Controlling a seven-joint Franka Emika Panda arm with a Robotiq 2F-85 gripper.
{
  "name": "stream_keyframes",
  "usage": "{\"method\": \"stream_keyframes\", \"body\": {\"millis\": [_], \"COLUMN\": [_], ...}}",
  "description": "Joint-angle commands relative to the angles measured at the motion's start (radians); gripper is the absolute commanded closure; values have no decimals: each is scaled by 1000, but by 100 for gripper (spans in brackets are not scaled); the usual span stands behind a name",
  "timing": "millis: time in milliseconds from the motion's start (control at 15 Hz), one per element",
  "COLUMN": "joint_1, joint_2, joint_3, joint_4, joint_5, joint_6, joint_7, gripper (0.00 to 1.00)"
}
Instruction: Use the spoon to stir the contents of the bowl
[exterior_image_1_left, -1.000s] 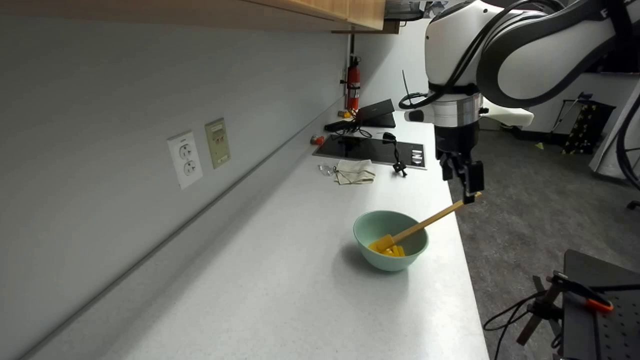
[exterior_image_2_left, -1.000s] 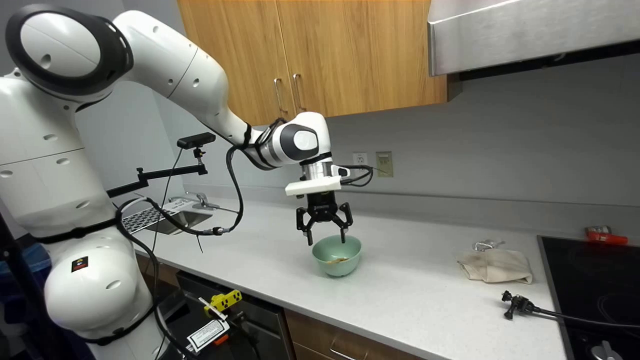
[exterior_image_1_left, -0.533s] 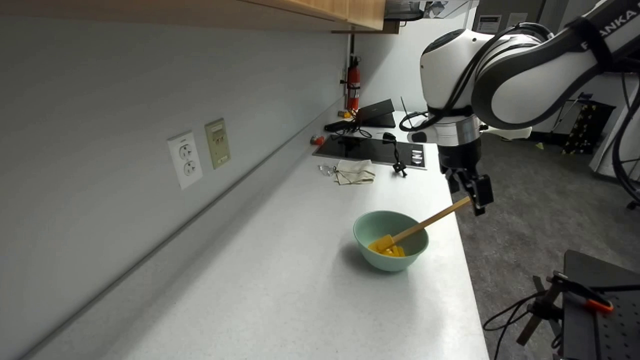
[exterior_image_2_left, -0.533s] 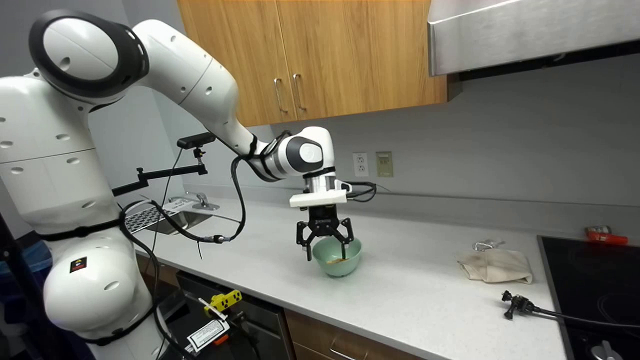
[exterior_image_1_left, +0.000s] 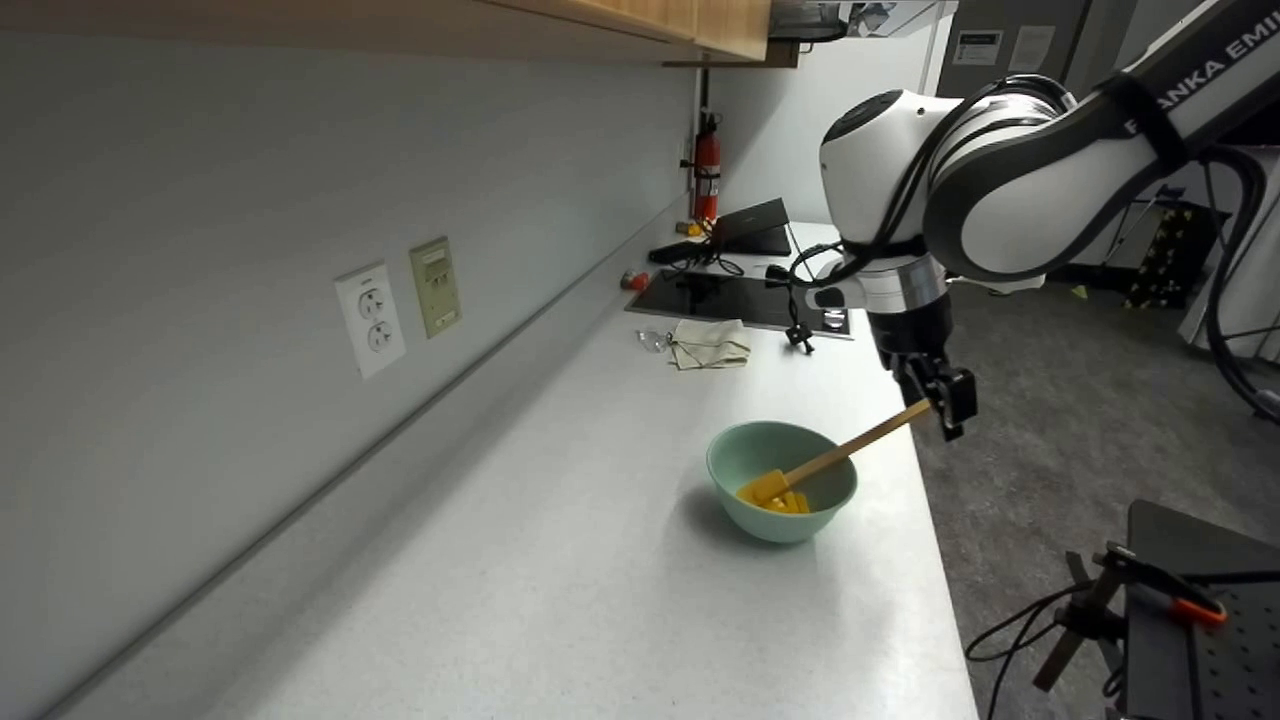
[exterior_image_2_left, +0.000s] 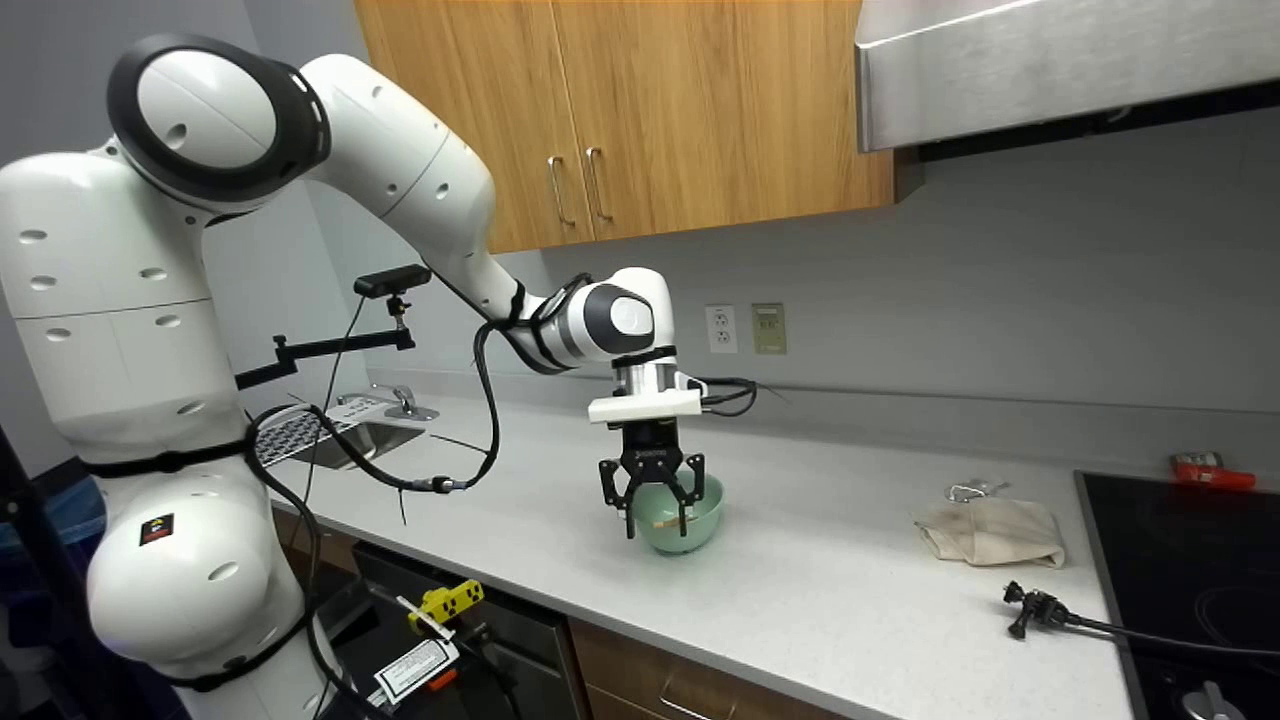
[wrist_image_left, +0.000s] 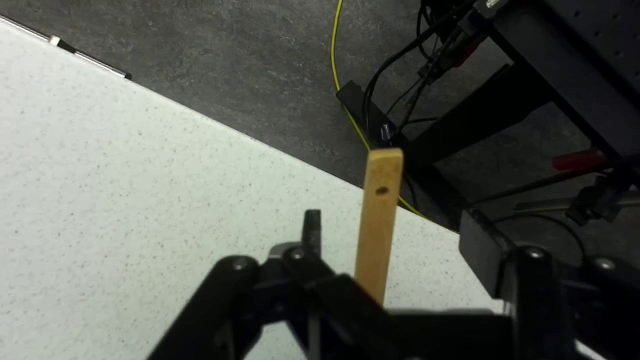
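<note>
Spoon (exterior_image_1_left: 850, 446) isn't gripped by my tool (exterior_image_2_left: 656, 530) yet, so I'd say grabbing it and all the stirring are left. White speckled tabletop (exterior_image_1_left: 520, 560) underneath. My tool's spread wide, holding nothing, straddling the handle in the wrist view; can't tell if it touches. Bowl (exterior_image_1_left: 776, 528) is round, plain, smooth-looking mint green. The spoon leans over its rim, yellow head inside: flat wooden handle, small dark hole near the squared end. Contents (exterior_image_1_left: 790, 503) look like a little chunky yellow heap down there.

Your claw (wrist_image_left: 393, 233), blurred in the wrist view, partly hides the spoon (wrist_image_left: 378, 227). In an exterior view, it partly covers the bowl (exterior_image_2_left: 662, 539).
</note>
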Motion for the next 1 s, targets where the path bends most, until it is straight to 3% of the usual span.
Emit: {"method": "stream_keyframes", "body": {"millis": [0, 333, 400, 533, 933], "joint_1": [-6, -5, -5, -3, 20], "joint_2": [21, 27, 25, 12, -67], "joint_3": [10, 13, 13, 14, 36], "joint_4": [38, 40, 38, 31, 34], "joint_5": [-27, -42, -45, -54, -95], "joint_6": [-37, -39, -39, -37, -80], "joint_7": [-12, -10, -9, -5, 8], "gripper": [59, 97, 100, 96, 96]}}
